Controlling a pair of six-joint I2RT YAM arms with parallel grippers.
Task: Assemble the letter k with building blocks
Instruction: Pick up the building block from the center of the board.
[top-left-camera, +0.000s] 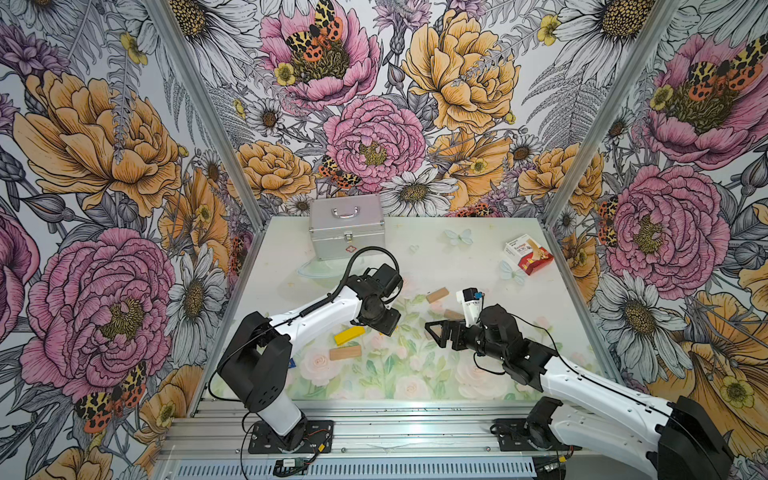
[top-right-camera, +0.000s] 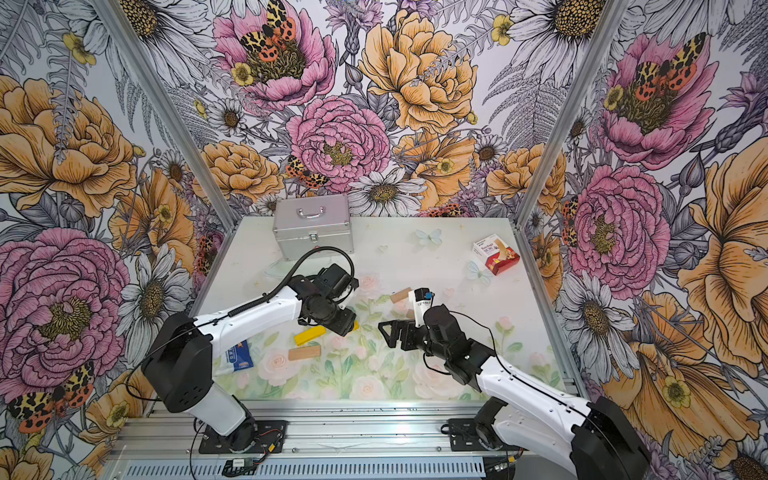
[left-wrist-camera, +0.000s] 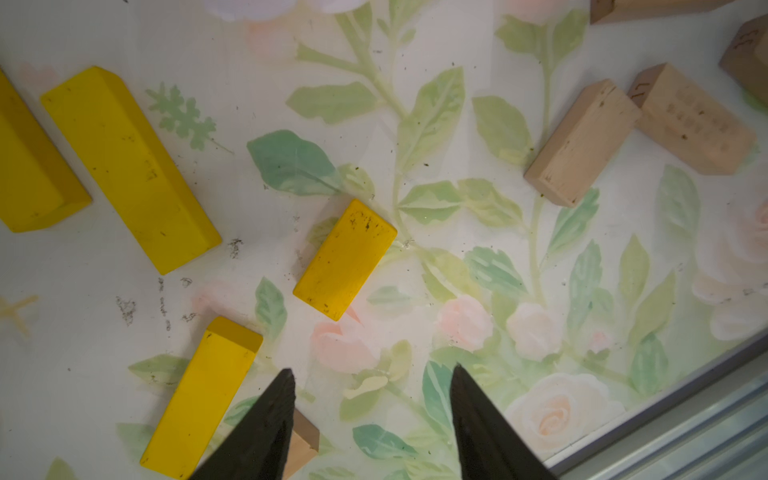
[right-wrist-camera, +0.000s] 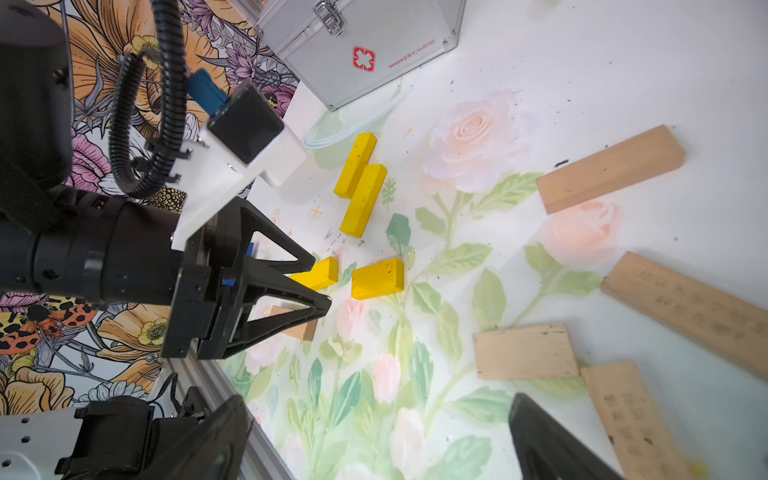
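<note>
The left gripper (left-wrist-camera: 372, 368) hides most of one pale block (left-wrist-camera: 306, 438).

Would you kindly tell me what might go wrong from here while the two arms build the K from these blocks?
1. The open left gripper has one finger right beside a yellow block and partly covering a wooden block. A sideways move could knock either one askew.
2. The open right gripper points at the left one across a narrow gap in both top views, so the arms might collide if both advance.
</note>
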